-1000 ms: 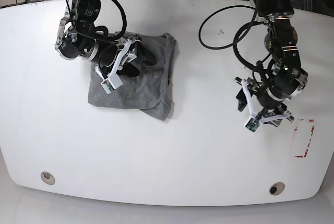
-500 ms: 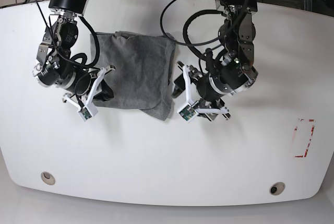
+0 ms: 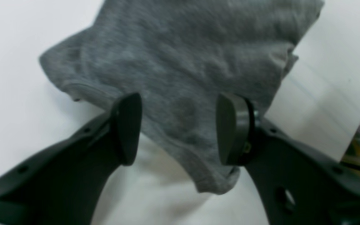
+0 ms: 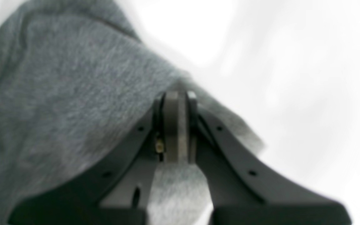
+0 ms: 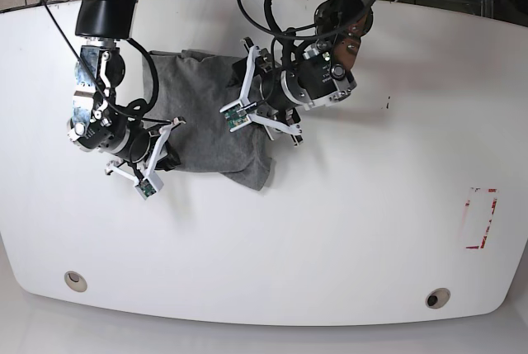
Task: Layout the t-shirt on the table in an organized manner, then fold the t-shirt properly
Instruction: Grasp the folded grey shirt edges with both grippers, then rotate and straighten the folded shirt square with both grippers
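Roughly squarish t-shirt (image 5: 206,115), tail toward front.

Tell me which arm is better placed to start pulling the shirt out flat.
Right. The right gripper is shut on the shirt at its edge; the left gripper is open over the cloth.

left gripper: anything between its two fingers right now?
No. In the left wrist view the left gripper stands open, and the t-shirt lies below the gap on the white table, touching neither pad.
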`<state>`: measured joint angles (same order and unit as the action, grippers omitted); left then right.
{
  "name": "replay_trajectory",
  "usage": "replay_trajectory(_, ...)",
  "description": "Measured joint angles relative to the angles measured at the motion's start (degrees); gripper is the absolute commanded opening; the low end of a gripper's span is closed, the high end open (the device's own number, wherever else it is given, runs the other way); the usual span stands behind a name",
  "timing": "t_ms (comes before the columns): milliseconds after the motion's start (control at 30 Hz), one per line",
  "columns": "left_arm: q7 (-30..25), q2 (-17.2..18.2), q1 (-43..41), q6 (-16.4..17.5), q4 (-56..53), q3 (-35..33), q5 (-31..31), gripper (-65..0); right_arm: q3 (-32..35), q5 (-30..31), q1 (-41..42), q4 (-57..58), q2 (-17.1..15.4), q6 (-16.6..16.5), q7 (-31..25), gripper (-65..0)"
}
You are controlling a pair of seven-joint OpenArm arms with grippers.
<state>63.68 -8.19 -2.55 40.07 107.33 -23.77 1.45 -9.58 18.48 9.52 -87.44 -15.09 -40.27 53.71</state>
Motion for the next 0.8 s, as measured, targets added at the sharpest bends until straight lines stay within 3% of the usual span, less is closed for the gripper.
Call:
replay_trajectory(133,-0.50,1.27,0.52,-0.11,-4.20,-2.54,0.63,-29.9,-0.22,-4.87,-0.15,4.87,-0.28,0.22,-4.46,-61.0)
replay_trajectory(300,0.00,2.54,2.08,-0.04,-13.03,-2.71,0.22,-29.9,-1.20,-6.32,-2.23,8.13,-1.11,0.37,-9.94,-61.2)
replay_trajectory(633,-2.03,6.75,7.23,0.09,-19.04,-2.45,2.23,-29.9,-9.20,-6.32,-6.49,8.15,-3.08,0.46,-10.99,-61.2)
replay_trajectory(800,-2.08,8.85,8.70,0.07,-18.99,-2.51,2.23,-29.9,-12.04,-6.27,-9.94,6.34,-2.47,0.61,-10.60,-61.2)
